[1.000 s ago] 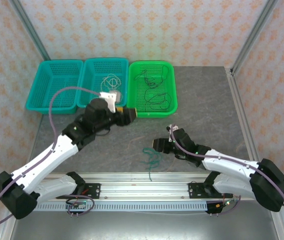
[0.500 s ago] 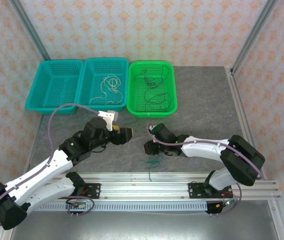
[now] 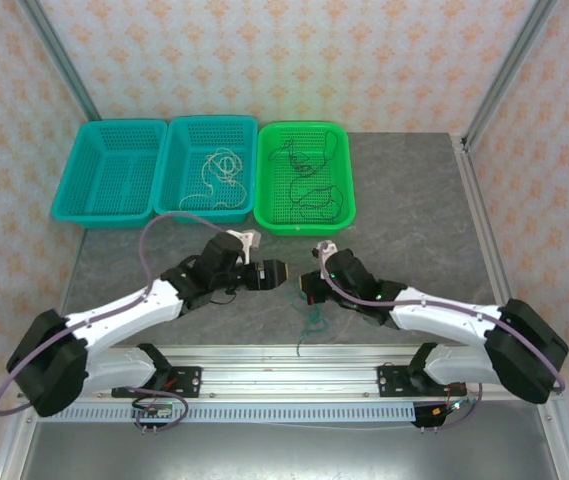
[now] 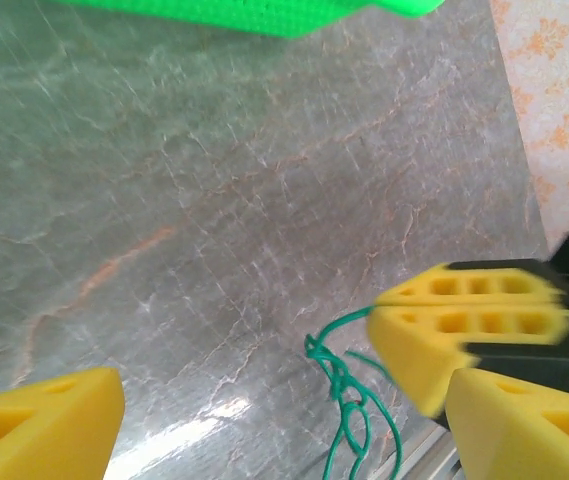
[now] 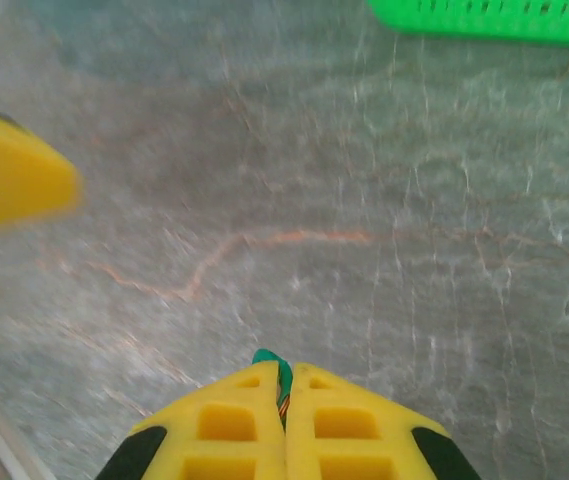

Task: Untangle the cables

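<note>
Your right gripper [image 5: 284, 378] is pinching the green cable [image 5: 272, 362], its pads having just pressed together on the strand near the table's [image 3: 414, 230] front edge. Your left gripper [image 3: 276, 272], spread wide and empty, is closing in alongside, likely readying a two-handed pull. The white cable [image 3: 219, 165] is lying in the teal basket [image 3: 204, 215], the black cable [image 3: 309, 190] in the green basket [image 3: 304, 228]. No writing is showing legibly.
</note>
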Controlling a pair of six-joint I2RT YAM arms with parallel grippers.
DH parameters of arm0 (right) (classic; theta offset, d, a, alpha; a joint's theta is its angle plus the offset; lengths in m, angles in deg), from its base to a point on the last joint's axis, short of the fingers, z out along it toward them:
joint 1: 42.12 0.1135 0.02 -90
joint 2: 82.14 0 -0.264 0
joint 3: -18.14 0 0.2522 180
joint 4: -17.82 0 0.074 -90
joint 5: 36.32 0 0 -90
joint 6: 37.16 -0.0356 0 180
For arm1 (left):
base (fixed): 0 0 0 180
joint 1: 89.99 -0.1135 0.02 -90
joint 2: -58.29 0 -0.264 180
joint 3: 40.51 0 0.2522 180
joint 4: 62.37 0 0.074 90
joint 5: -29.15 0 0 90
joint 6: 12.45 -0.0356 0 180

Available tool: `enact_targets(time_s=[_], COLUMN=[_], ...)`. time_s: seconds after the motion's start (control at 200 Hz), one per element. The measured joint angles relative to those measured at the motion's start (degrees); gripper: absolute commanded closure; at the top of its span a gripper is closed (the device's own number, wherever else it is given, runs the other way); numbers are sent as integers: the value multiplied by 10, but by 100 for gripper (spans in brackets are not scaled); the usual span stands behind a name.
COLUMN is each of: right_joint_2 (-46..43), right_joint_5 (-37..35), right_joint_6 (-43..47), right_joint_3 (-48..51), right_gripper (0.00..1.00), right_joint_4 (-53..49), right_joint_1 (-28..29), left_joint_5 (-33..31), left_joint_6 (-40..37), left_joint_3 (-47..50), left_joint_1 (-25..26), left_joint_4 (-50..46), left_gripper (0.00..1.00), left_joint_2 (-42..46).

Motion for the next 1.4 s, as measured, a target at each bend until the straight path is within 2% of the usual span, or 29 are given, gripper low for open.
enact_targets(time_s=[0.145, 0.205, 0.455, 0.49, 0.535, 0.57, 0.691, 0.866, 0.906, 1.001, 1.091, 1.236, 1.396], right_joint_2=[-19, -21, -24, -21, -14, -10, -9, -12, -15, -23, -31, -49, -54], right_joint_5=[-9, -22, -29, -25, -17, -14, 4, 4, 3, -3, -11, -11, -5], right_joint_6=[-29, -41, -87, -88, -91, -93, -103, -112, -112, -116, -132, -183, -228], right_joint_3=[5, 8, 27, 26, 26, 26, 26, 29, 31, 35, 36, 60, 70], right_gripper=[100, 100, 100, 100, 100, 100, 100, 100, 100, 100, 100, 100, 100], right_joint_4=[45, 48, 127, 137, 147, 154, 170, 176, 176, 175, 172, 179, 190], right_joint_1=[-1, -3, -13, -15, -17, -18, -17, -17, -17, -17, -22, -51, -62], left_joint_5=[59, 69, 89, 88, 88, 85, 81, 73, 72, 72, 73, 73, 70], left_joint_6=[44, 54, 46, 42, 34, 30, 22, 12, 11, 1, -14, -37, -63], left_joint_3=[0, -1, -22, -27, -32, -35, -38, -44, -44, -44, -44, -44, -48], left_joint_1=[0, 0, 0, 0, 0, 0, 0, 4, 4, 4, 4, 4, 4], left_joint_4=[84, 109, 125, 123, 120, 112, 100, 97, 97, 97, 98, 112, 115], left_gripper=[21, 26, 62, 69, 84, 91, 98, 97, 93, 74, 62, 50, 46], left_joint_2=[-70, -82, -86, -86, -86, -87, -99, -101, -101, -99, -91, -58, -40])
